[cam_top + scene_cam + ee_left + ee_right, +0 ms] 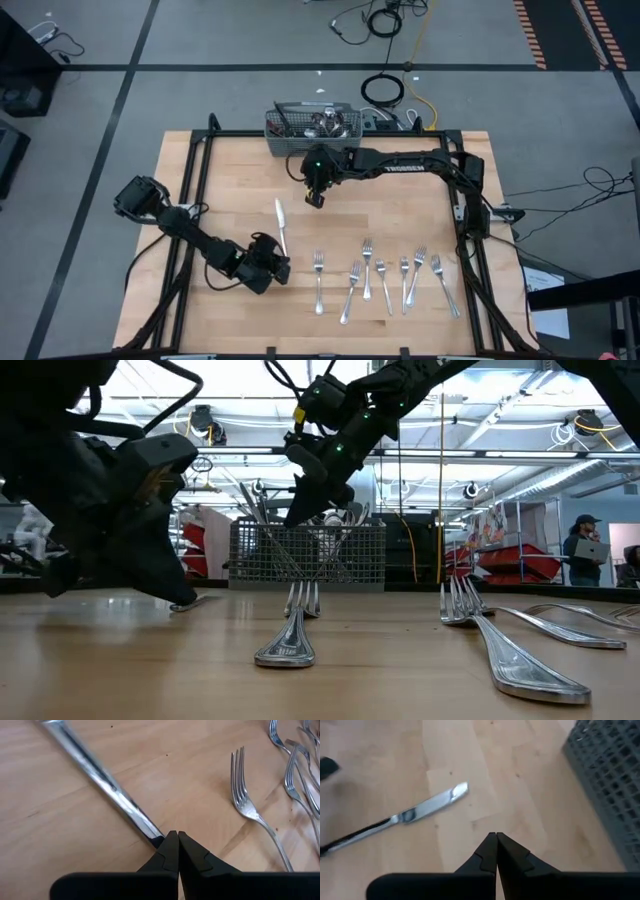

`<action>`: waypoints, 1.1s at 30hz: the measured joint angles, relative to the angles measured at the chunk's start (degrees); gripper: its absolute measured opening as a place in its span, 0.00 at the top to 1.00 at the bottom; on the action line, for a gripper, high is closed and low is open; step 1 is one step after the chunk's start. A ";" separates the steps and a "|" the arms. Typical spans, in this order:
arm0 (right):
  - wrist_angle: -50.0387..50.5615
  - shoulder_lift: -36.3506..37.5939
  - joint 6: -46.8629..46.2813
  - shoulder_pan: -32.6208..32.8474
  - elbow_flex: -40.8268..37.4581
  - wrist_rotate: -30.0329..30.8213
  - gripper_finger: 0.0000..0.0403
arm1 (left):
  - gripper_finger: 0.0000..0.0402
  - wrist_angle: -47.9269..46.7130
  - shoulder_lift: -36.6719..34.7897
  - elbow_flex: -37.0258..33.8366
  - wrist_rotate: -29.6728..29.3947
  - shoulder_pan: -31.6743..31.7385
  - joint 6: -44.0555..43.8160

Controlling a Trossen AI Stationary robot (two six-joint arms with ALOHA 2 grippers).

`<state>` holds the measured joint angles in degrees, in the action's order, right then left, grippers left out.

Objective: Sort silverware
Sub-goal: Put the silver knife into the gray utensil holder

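A table knife (281, 225) lies flat on the wooden table, its blade toward the far edge; the right wrist view also shows this knife (405, 815). My left gripper (283, 268) is shut, low over the table at the knife's handle end (150, 832). My right gripper (315, 197) is shut and empty, hanging in the air in front of the grey mesh basket (312, 125), which holds more silverware. Several forks (385, 280) lie in a loose row near the front edge, right of the knife. My left gripper comes slanting down from the near left, at an angle to the knife. The knife's handle end (156, 839) runs up to and under one fingertip (167, 847) and not between the two. The knife lies flat on the table. Whether the finger touches it I cannot tell.
The nearest fork (250, 805) lies a short way right of my left gripper. The basket (308, 555) stands at the table's far edge. Bare wood lies between knife and basket and at the table's left. A person (585, 545) stands in the room beyond.
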<state>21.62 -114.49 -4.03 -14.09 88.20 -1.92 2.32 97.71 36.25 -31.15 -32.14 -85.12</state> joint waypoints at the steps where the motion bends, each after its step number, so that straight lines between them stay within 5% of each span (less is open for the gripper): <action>1: -0.11 -0.20 -0.71 -0.42 0.00 -1.67 1.00 | 1.00 -0.49 0.00 0.00 0.25 -0.10 0.00; 11: 0.39 -3.64 -3.09 -2.62 0.00 -15.47 0.88 | 1.00 -2.25 0.09 -0.09 0.16 0.09 -3.06; 20: -4.10 -3.66 0.13 -1.79 0.00 -13.44 0.86 | 1.00 -2.64 0.07 -0.15 3.15 2.02 4.44; 33: -3.10 -6.88 -2.31 -1.91 0.02 -17.18 0.70 | 1.00 -1.39 0.02 -0.07 12.84 -2.44 7.50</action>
<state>18.52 -121.36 -6.33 -16.01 88.23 -19.09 0.94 97.73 36.18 -18.30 -34.58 -77.62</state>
